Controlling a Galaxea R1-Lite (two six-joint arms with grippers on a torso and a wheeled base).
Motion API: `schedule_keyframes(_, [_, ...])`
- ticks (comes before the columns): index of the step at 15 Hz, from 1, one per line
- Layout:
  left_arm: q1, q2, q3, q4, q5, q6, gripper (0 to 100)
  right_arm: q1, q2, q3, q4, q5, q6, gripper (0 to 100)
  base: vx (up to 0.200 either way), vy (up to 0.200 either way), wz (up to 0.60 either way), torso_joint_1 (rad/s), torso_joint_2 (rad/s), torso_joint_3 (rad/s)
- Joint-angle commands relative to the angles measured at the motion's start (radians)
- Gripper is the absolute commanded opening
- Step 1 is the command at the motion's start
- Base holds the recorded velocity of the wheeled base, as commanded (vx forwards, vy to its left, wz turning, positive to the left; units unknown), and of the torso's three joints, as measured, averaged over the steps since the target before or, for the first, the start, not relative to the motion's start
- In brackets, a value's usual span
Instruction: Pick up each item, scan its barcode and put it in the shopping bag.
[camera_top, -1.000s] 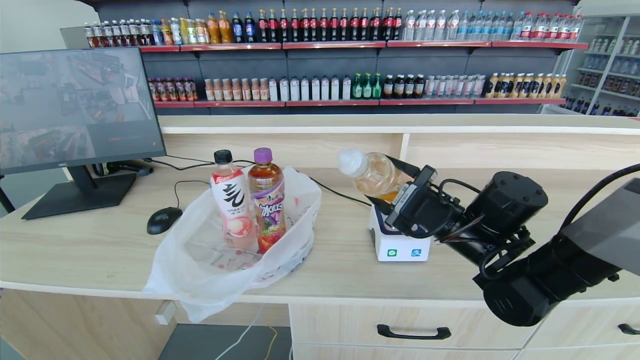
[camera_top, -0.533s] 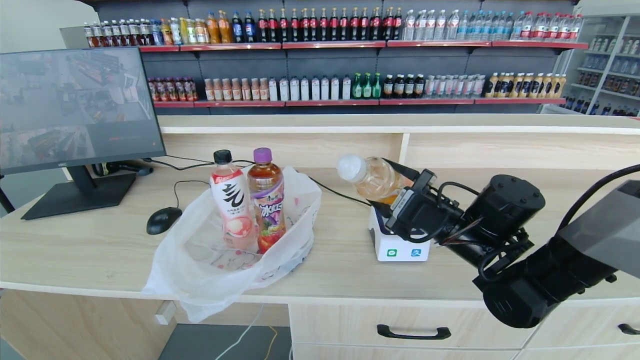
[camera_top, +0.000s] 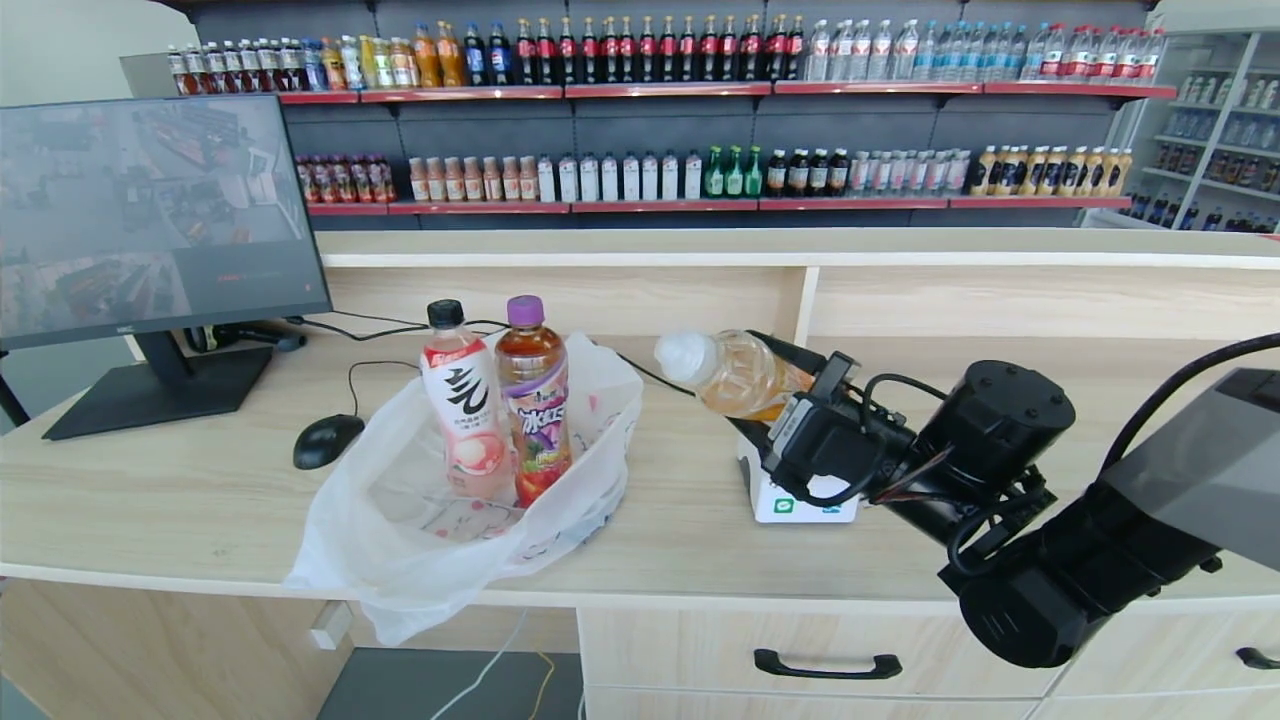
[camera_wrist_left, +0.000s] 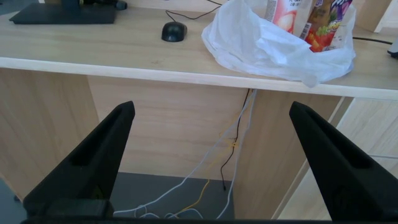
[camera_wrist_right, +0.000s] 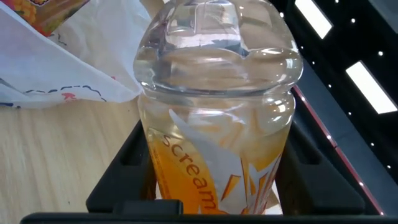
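My right gripper (camera_top: 772, 388) is shut on a clear bottle (camera_top: 728, 372) of amber drink with a white cap. The bottle lies tilted, cap pointing left, just above the white scanner box (camera_top: 785, 500). In the right wrist view the black fingers (camera_wrist_right: 127, 162) press on both sides of the bottle (camera_wrist_right: 217, 118). To the left, the white plastic shopping bag (camera_top: 420, 530) sits open on the counter. A pink-labelled bottle (camera_top: 462, 400) and a purple-capped bottle (camera_top: 533, 400) stand upright in it. My left gripper (camera_wrist_left: 211, 155) is held open and level in front of the counter, at about table-top height.
A monitor (camera_top: 150, 210) stands at the back left, with a black mouse (camera_top: 327, 439) and cables beside the bag. A raised wooden ledge (camera_top: 800, 260) runs along the counter's far side. Drink shelves (camera_top: 700, 90) fill the back wall. Drawers (camera_top: 826, 663) sit under the counter.
My right gripper has carried the amber bottle a little to the left and down, over the scanner and closer to the bag. The bag and its two bottles have not moved.
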Motion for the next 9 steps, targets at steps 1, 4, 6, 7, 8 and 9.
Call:
schedule_keyframes(1, [0.0,0.0,0.0,0.0,-0.001,0.0,100,0.001,0.001,0.001,0.0,0.0,-0.005,0,0.0,0.0,0.0,0.0,0.0,0.0])
schedule_keyframes(4, [0.0,0.0,0.0,0.0,-0.001,0.0,100,0.001,0.001,0.003,0.0,0.0,-0.007,0,0.0,0.0,0.0,0.0,0.0,0.0])
schedule_keyframes(6, [0.0,0.0,0.0,0.0,-0.001,0.0,100,0.001,0.0,0.006,0.0,0.0,-0.007,0,0.0,0.0,0.0,0.0,0.0,0.0])
schedule_keyframes(7, [0.0,0.0,0.001,0.0,-0.001,0.0,100,0.001,-0.006,0.006,0.0,0.0,-0.007,0,0.0,0.0,0.0,0.0,0.0,0.0])
schedule_keyframes(8, [0.0,0.0,0.0,0.0,0.001,0.0,100,0.001,-0.017,0.006,0.0,0.0,-0.007,0,0.0,0.0,0.0,0.0,0.0,0.0])
schedule_keyframes(9, [0.0,0.0,0.0,0.0,-0.001,0.0,100,0.001,-0.02,0.006,0.0,0.0,-0.007,0,0.0,0.0,0.0,0.0,0.0,0.0])
